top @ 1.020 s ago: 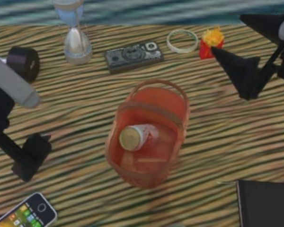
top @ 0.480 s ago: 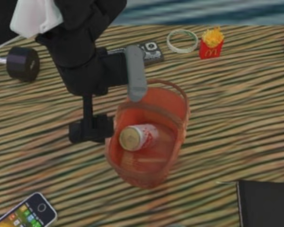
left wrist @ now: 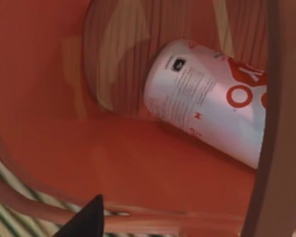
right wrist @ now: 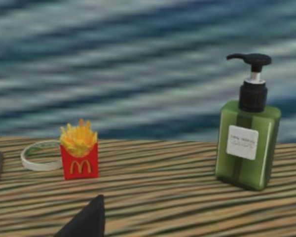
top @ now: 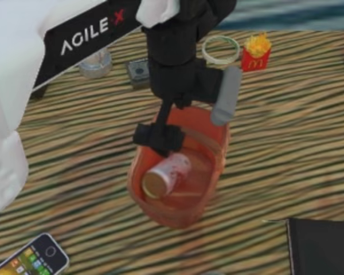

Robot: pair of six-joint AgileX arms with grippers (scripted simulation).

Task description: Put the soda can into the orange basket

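The soda can (top: pixel 165 173) lies on its side inside the orange basket (top: pixel 217 166), its gold top toward the basket's near-left wall. My left gripper (top: pixel 159 137) hangs over the basket's far rim, beside the hoop handle (top: pixel 186 133), close above the can's far end. The left wrist view shows the white can (left wrist: pixel 207 108) with red markings on the basket floor ahead, one dark fingertip (left wrist: pixel 91 217) at the edge and nothing between the jaws. My right gripper is outside the top view. Its wrist view shows one fingertip (right wrist: pixel 91 217) above the striped table.
A red fries box (top: pixel 257 52) and a tape ring (top: pixel 221 49) sit at the back right. A green pump bottle (right wrist: pixel 246 143) stands right of them. A phone (top: pixel 31 259) lies front left, a black block (top: pixel 321 246) front right. The left arm covers the back left.
My left arm swung from the table's left to above the basket. The can turned, its gold top sliding toward the near-left wall. The right arm left the top view.
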